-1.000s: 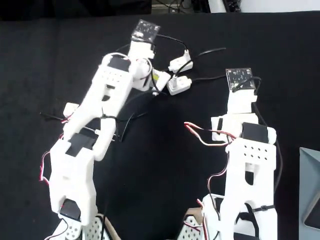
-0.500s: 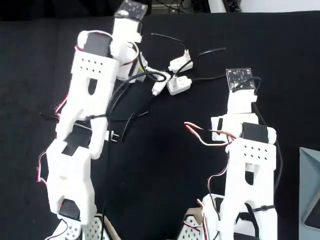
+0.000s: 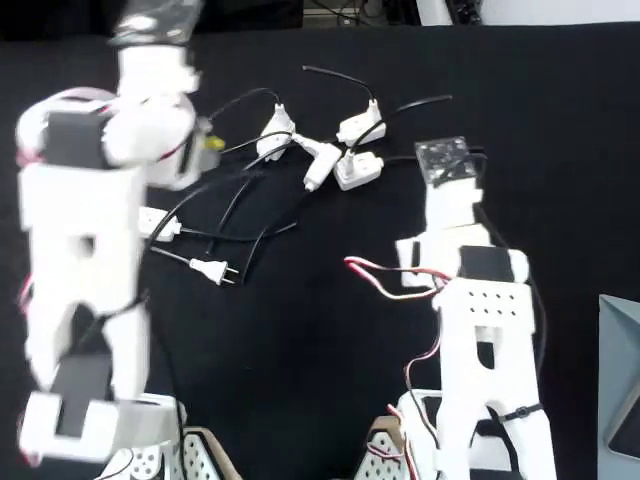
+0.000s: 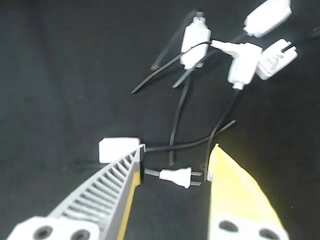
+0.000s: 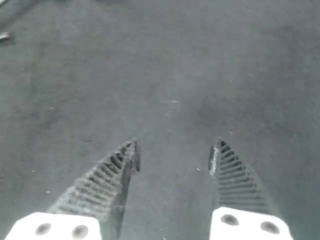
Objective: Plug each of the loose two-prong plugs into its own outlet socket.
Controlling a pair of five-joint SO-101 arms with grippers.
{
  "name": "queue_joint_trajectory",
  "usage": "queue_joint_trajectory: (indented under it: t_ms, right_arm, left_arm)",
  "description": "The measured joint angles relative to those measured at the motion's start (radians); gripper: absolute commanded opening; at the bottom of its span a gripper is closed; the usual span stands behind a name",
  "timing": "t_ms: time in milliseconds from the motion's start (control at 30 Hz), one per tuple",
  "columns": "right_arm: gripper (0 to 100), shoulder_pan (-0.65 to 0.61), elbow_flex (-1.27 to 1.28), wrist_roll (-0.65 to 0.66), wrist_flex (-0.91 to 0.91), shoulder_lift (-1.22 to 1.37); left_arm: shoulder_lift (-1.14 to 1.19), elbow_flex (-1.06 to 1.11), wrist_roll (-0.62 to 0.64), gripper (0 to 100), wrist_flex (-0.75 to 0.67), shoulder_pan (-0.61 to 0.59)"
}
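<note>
Left of centre, the loose plug (image 3: 208, 267) looks light and rigid, its cord limp: take the white body, not the prongs. The left gripper (image 4: 176, 150) and right gripper (image 5: 175, 145) are both part open, empty.

No legible txt, labels, nos. or signs were seen. Any marks on the loose plug (image 4: 175, 176) betw. the left fingers were too small to read.
</note>
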Motion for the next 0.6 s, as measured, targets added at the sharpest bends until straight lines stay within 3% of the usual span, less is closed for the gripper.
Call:
queue_joint_trajectory:
  t_ms: [267,433,600]
  right_arm:
    - [22.4,-0.305,0.0,0.0,-0.06,0.0]
    - [14.9,-0.539,0.0,0.0,-0.146,0.012]
    - [18.6,-0.669,-0.084,0.0,-0.212,0.166]
  left_arm:
    - [-0.384,0.411,0.0,22,-0.046,-0.255]
    - [-0.551,0.666,0.0,22,-0.132,-0.334]
    - [-0.671,0.862,0.0,22,-0.176,-0.364]
